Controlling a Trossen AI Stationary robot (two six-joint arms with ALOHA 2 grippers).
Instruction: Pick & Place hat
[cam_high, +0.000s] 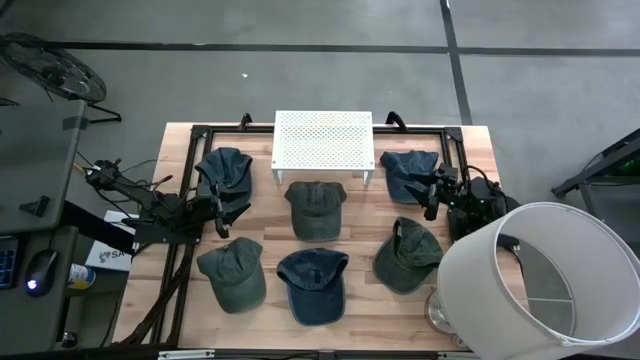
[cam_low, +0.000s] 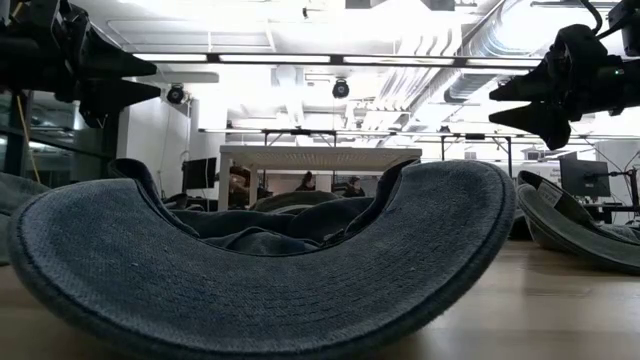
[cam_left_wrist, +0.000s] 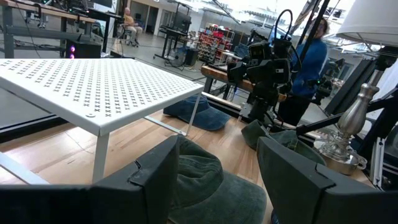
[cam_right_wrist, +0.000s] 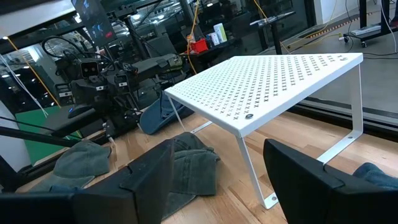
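High view: six soft fabric caps lie on the wooden table (cam_high: 470, 150). The central olive hat (cam_high: 316, 208) sits just in front of the white perforated metal shelf (cam_high: 323, 140), its long axis running front to back, brim toward the front edge. The dark blue hat (cam_high: 313, 284) lies directly in front of it, crown toward the centre and curved brim at the front edge; the low view looks straight into that stiff, stitched brim. A blue-grey cap (cam_high: 224, 170) lies at back left and a blue cap (cam_high: 408, 168) at back right.

Left gripper (cam_high: 222, 206) hovers beside the blue-grey cap, fingers apart, holding nothing. Right gripper (cam_high: 428, 190) hovers beside the blue cap, fingers likewise apart and empty.
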